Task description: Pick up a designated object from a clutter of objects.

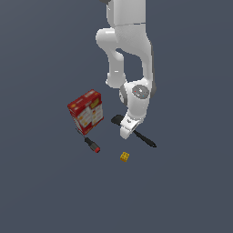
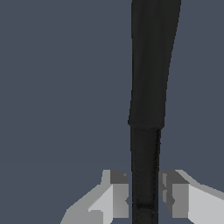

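we record even, diffuse lighting in both views, with no glare and no cast shadows on the dark grey-blue ground (image 1: 41,191). the white arm (image 1: 129,43) shows soft shading only. renders are low in resolution: edges look jagged, the box (image 1: 86,111) print is unreadable.

Glossy white arm (image 1: 129,50), grey joints

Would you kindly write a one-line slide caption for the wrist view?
Wrist view: gripper straddling the black spatula handle, a finger on either side, narrow gaps visible.
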